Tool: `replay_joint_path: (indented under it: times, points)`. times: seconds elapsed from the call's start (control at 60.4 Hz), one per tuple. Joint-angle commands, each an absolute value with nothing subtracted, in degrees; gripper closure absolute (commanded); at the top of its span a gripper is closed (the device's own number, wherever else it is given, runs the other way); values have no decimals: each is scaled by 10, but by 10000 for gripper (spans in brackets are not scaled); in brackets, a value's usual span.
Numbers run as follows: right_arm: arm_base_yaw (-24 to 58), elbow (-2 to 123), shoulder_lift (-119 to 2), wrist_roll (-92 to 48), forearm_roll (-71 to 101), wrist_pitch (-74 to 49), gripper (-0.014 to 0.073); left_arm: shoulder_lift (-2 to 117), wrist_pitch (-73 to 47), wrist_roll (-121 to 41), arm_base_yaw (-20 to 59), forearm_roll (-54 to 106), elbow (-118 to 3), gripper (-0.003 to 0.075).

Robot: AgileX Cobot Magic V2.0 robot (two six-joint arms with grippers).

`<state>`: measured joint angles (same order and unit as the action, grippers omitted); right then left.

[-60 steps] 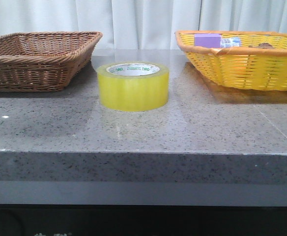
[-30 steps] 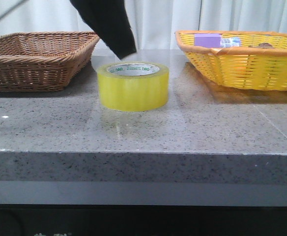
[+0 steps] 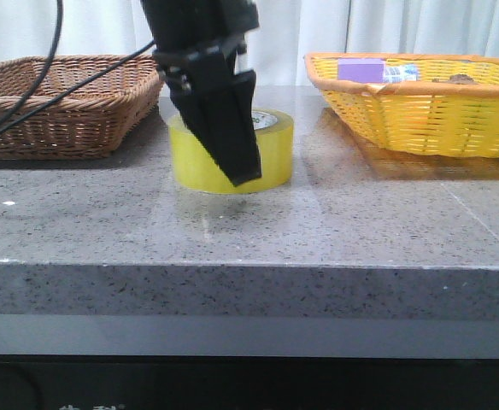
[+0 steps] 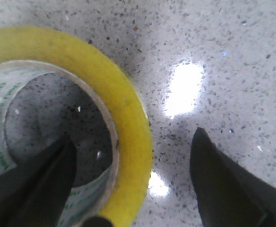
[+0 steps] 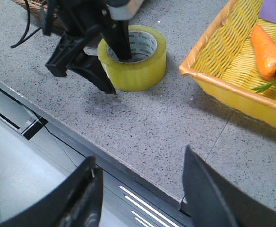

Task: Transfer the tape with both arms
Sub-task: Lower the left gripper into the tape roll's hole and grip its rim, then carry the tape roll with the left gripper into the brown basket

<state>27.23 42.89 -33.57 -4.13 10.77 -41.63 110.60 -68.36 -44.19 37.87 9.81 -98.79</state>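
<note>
Grey speckled stone formed the table (image 3: 361, 222), and the tape (image 3: 271, 154) stood flat on it between a brown basket (image 3: 61, 102) and a yellow basket (image 3: 420, 107). The left gripper (image 4: 133, 189) straddled the tape's wall, fingers spread wide, one inside the core, one outside. If they closed off-centre, the glossy roll would likely skid or tip. The right gripper (image 5: 138, 189), partly open and holding nothing, hung off the table's near edge, well apart from the tape.
</note>
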Motion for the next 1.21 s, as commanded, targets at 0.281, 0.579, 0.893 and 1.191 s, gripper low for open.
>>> replay_joint_path:
  times: [0.281, 0.579, 0.893, 1.191]
  points:
    - [268, 442, -336, -43, 116, -373, 186, 1096, -656, -444, 382, 114, -1008, 353]
    - [268, 442, -336, -43, 116, -373, 186, 1096, -658, -444, 382, 114, -1008, 572]
    - [268, 442, -336, -43, 116, -373, 186, 1095, -659, -440, 382, 114, -1011, 606]
    - [268, 442, -336, -43, 116, -373, 186, 1095, -726, -412, 382, 109, -1086, 606]
